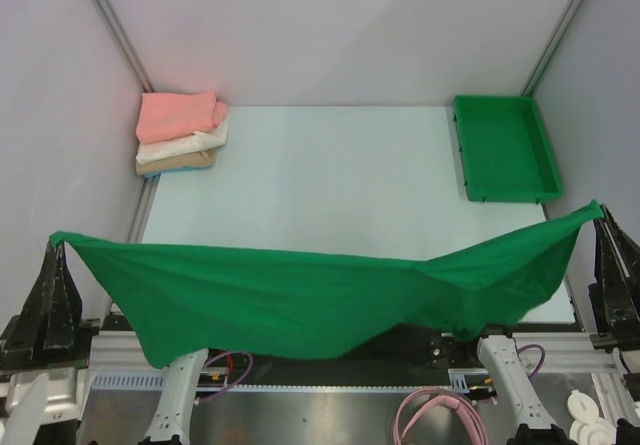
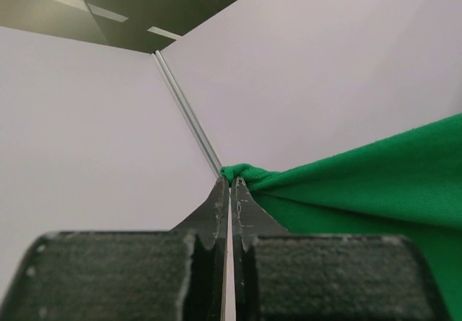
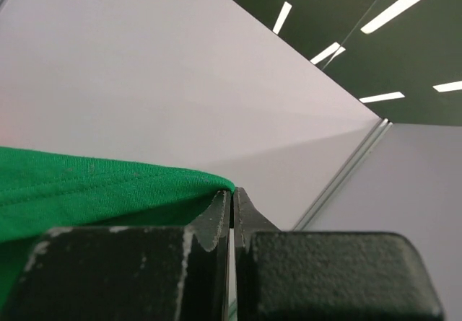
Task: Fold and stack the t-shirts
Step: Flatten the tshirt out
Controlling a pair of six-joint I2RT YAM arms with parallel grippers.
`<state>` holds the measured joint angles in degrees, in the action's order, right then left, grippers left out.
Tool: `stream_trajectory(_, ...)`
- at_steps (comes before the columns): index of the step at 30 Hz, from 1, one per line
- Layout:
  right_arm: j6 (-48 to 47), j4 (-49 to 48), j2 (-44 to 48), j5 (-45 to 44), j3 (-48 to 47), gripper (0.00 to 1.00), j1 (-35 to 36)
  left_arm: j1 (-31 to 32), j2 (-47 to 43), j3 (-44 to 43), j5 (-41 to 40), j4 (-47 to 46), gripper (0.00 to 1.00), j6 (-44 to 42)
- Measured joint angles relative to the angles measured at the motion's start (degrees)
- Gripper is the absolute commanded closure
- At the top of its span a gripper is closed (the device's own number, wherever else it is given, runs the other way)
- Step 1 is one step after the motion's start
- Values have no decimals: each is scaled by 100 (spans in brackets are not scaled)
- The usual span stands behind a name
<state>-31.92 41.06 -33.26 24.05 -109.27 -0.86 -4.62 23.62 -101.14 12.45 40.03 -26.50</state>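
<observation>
The left pincer and right pincer are each clamped shut on a corner of the green t-shirt, which hangs stretched and sagging between them above the near edge of the bench. The folded t-shirts, pink over white over tan, sit stacked in the far left corner. A green bin lies far right.

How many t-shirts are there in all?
4. A green one hangs stretched above the near edge; pink, white and tan ones lie folded, piled at the far left corner. More may be hidden beneath.
</observation>
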Motion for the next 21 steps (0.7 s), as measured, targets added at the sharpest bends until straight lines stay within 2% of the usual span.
stream_trajectory(4,-118,-111,-177,-68,79,100,20,0,46,546,-133,-413,100,-66)
stream_trajectory(7,-280,-501,-437,-90,525,100,33,0,323,1102,-203,-708,99,-107)
stream_trajectory(13,-776,-1523,-1386,-275,2343,100,37,0,1405,2741,-118,-1285,100,-109)
stream_trajectory(16,-1086,-2144,-1980,-479,3738,100,37,4,2015,3650,20,-1545,100,-162)
stream_trajectory(21,-1318,-2627,-3185,-717,5396,100,26,98,3344,4579,122,-1976,99,-367)
